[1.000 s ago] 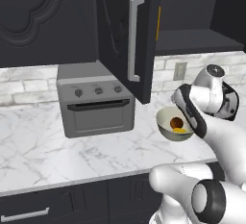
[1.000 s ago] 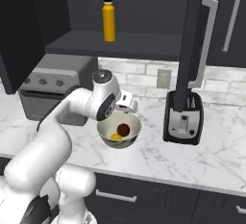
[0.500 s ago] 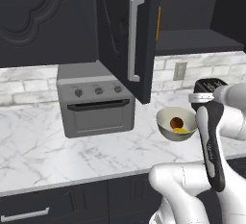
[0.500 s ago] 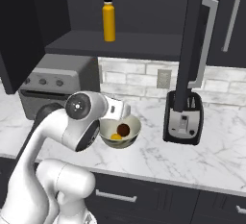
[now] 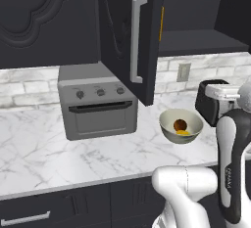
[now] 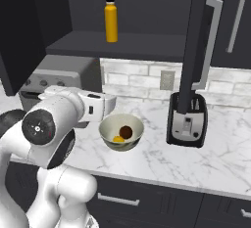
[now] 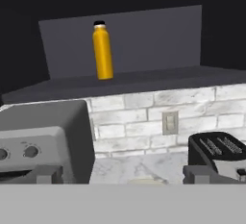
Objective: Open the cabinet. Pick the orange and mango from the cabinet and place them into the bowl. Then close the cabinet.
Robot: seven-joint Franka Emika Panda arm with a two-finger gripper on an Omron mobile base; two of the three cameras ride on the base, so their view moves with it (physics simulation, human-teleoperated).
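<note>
Orange [image 5: 180,124] and mango [image 5: 183,133] bowled; claw released; rigid cabinet door [image 5: 128,36] swings lightly; push beside its silver bar handle [image 5: 137,38], twelve o'clock of the bowl [image 5: 167,127].

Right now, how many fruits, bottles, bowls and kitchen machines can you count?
Fruits: 2, the orange and the mango, both in the bowl
Bottles: 1, yellow bottle
Bowls: 1, bowl
Machines: 2, toaster oven and toaster
Total: 6
</note>
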